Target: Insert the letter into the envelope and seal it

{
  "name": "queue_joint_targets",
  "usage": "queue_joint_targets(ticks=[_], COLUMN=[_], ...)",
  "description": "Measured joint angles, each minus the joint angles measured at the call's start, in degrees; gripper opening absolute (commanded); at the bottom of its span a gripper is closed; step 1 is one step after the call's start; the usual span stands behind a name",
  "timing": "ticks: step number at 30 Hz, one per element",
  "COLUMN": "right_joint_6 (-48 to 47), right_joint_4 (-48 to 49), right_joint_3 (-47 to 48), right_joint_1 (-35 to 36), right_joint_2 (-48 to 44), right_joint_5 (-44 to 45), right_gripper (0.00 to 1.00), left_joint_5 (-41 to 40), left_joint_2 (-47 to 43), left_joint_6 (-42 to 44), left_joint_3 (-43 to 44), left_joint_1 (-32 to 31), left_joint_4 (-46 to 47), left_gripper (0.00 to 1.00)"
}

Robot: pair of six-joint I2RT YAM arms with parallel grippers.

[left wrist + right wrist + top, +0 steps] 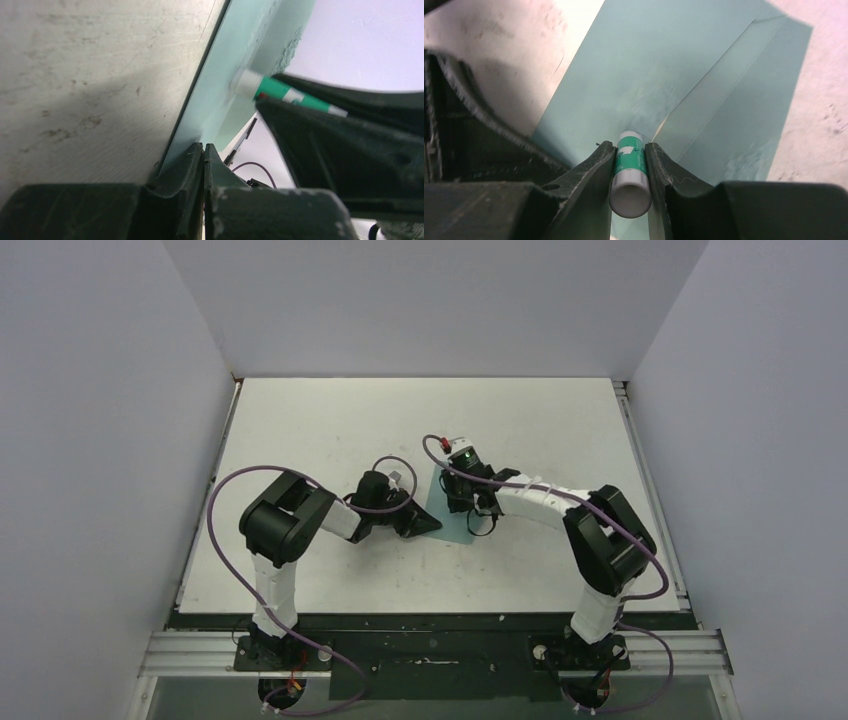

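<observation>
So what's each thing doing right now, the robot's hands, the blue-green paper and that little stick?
envelope: lying on the table, flap looks open.
glue stick: white tip touching the envelope.
right gripper: shut on the glue stick.
left gripper: shut, at the envelope's edge.
letter: not in sight.

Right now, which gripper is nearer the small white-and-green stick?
Right. The right gripper holds the white-and-green stick, tip against the flat teal paper envelope; the left gripper, shut, sits at the envelope's edge, short of the stick.

Bright even light, soft shadows on table (75, 50), envelope (220, 85) slightly blurred.
</observation>
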Motion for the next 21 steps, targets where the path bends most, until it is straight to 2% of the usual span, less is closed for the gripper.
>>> queue_joint_targets(ticks=[8, 15, 21], right_joint_6=[-2.43, -2.51, -0.79], right_joint_4=[1.31, 4.90, 3.17], right_joint_3=[7.32, 1.95, -2.47], right_joint_1=[-4.87, -2.51, 0.39], right_joint_2=[6.38, 3.21, -1.14], right_joint_5=[-0.68, 0.42, 0.11], right_gripper=[0.05, 0.05, 0.05], left_joint_5=[-0.15, -0.13, -0.13], left_joint_2=[0.02, 0.04, 0.07], left_joint_6=[0.00, -0.07, -0.17], left_joint_3=[0.15, 0.24, 0.24], left_joint_1=[-0.04, -0.04, -0.04], left_joint_4=[-0.20, -0.31, -0.28], left_gripper=[0.00, 0.00, 0.00])
